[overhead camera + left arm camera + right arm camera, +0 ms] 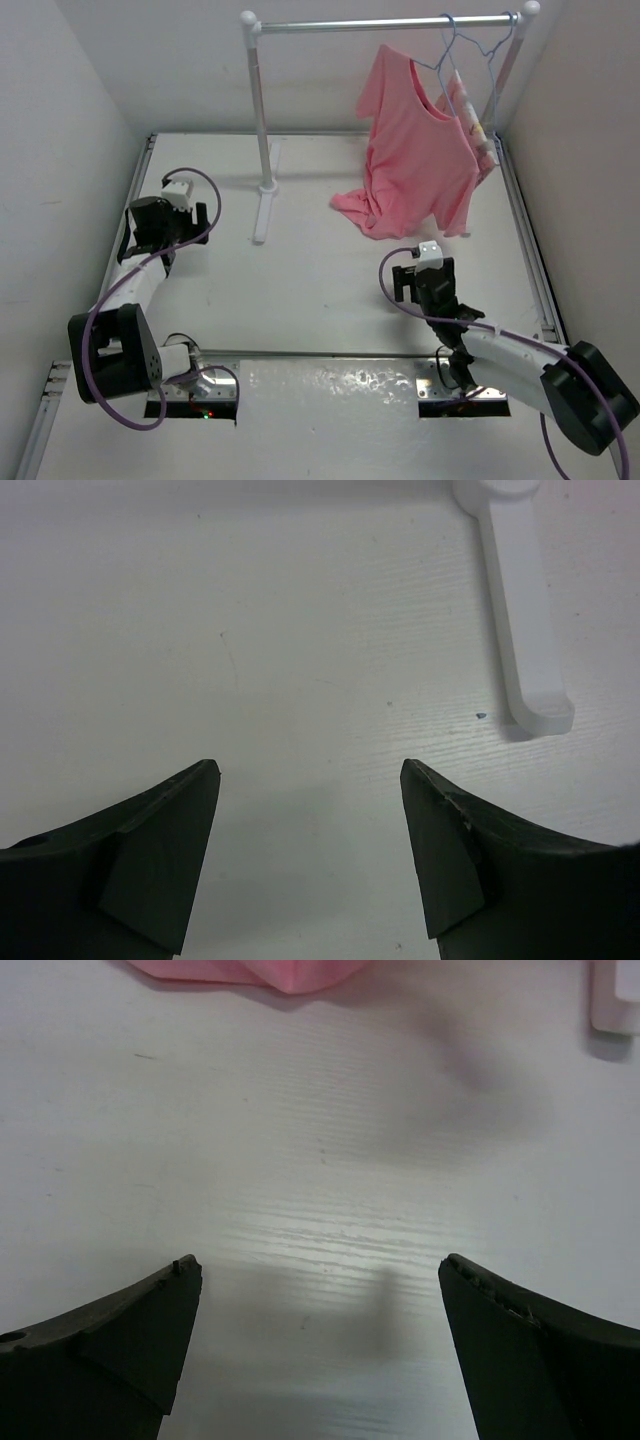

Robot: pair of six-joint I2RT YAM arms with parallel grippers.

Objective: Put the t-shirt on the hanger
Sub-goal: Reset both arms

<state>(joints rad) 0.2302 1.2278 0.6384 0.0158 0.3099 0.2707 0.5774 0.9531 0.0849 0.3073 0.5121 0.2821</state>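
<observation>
The left pincer (310, 770) is held spread and empty above the bare bench (200, 630), and the clothes rack's white foot (525, 610) is seen ahead to its right. The right pincer (320, 1260) is likewise spread wide, with nothing grasped. Beyond it the salmon-pink t-shirt (420, 150) is draped from the wire hanger (453, 40), which is hooked on the rail (380, 24). The t-shirt's hem is touching the bench.

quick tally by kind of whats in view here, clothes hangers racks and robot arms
pink t-shirt: 1
white printed cloth: 1
wire hangers: 2, judging by the hooks on the rail; their wires overlap
clothes rack: 1
robot arms: 2, left gripper and right gripper both open
total: 7
</observation>
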